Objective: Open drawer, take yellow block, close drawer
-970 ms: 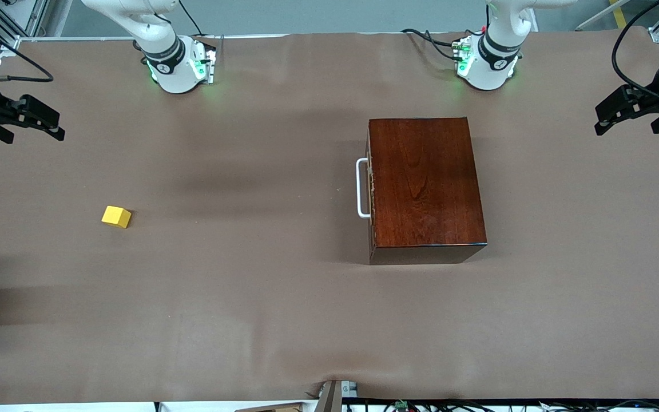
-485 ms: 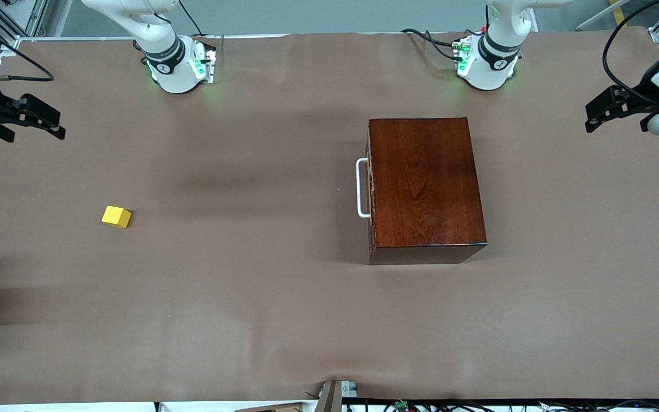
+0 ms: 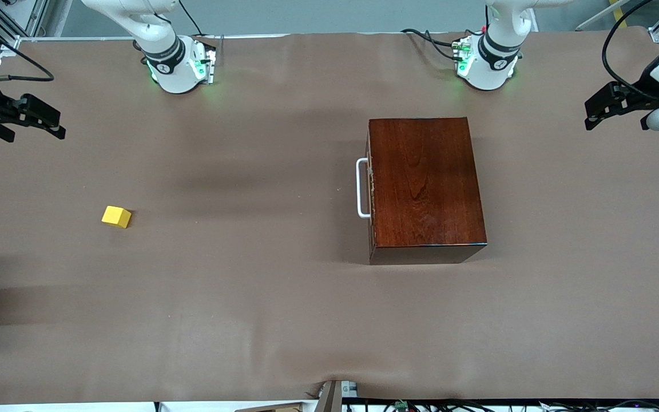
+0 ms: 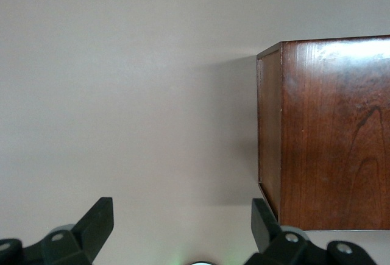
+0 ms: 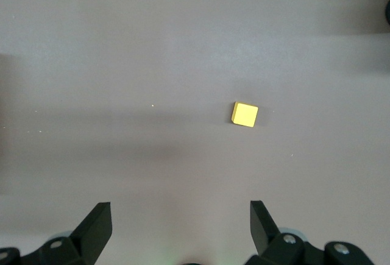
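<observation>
The drawer (image 3: 370,189) of the glossy dark reddish-brown wooden box (image 3: 425,182) is pushed fully in, so only its white U-shaped bar handle (image 3: 361,188) and a thin front edge show, its interior is hidden, and the left wrist view cuts the box off at one corner. The small bright yellow cube block (image 3: 116,217) lies on the open worktop (image 3: 249,274), well apart from the box, ahead of and below the right end effector (image 5: 180,221), which hangs empty with fingers apart at the right arm's end of the worktop. The left end effector (image 4: 183,219) hangs over the left arm's end, beside the box, fingers likewise apart and empty; the worktop is covered in plain brown matte sheeting with faint ripples, and cables run along its edges.
</observation>
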`<action>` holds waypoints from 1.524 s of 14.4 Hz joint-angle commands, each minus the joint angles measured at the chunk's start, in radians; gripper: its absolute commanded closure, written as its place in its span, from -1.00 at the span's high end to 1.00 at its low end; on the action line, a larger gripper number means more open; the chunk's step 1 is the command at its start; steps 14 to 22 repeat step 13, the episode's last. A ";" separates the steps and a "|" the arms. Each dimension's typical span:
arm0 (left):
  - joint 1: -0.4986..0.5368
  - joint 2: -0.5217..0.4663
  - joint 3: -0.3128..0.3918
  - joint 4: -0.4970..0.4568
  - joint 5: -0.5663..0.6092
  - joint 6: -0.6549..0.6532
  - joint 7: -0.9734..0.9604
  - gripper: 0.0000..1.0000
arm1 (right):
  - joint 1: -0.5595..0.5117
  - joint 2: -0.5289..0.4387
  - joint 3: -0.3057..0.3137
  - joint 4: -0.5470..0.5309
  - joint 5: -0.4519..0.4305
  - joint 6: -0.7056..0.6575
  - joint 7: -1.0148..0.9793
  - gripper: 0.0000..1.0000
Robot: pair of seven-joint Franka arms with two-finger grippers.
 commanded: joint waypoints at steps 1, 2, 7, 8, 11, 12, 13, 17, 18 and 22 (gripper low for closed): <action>0.013 -0.007 -0.019 0.011 -0.024 -0.027 0.020 1.00 | -0.020 -0.018 0.008 -0.008 0.014 -0.008 -0.009 1.00; 0.010 -0.004 -0.034 0.012 -0.024 -0.041 0.017 1.00 | -0.020 -0.018 0.008 -0.008 0.014 -0.008 -0.009 1.00; 0.010 -0.002 -0.040 0.011 -0.024 -0.044 0.014 1.00 | -0.020 -0.018 0.010 -0.008 0.014 -0.013 -0.009 1.00; 0.012 -0.002 -0.040 0.011 -0.024 -0.044 0.016 1.00 | -0.020 -0.018 0.008 -0.008 0.014 -0.013 -0.009 1.00; 0.015 -0.002 -0.039 0.012 -0.024 -0.047 0.016 1.00 | -0.020 -0.018 0.008 -0.008 0.014 -0.014 -0.009 1.00; 0.015 -0.002 -0.039 0.012 -0.024 -0.049 0.016 1.00 | -0.022 -0.018 0.008 -0.008 0.014 -0.014 -0.009 1.00; 0.016 -0.002 -0.039 0.012 -0.024 -0.049 0.016 1.00 | -0.025 -0.016 0.008 -0.008 0.014 -0.013 -0.009 1.00; 0.016 -0.002 -0.039 0.012 -0.024 -0.049 0.016 1.00 | -0.025 -0.016 0.008 -0.008 0.014 -0.013 -0.009 1.00; 0.016 -0.002 -0.039 0.012 -0.024 -0.049 0.016 1.00 | -0.025 -0.016 0.008 -0.008 0.014 -0.013 -0.009 1.00; 0.016 -0.002 -0.039 0.012 -0.024 -0.049 0.016 1.00 | -0.025 -0.016 0.008 -0.008 0.014 -0.013 -0.009 1.00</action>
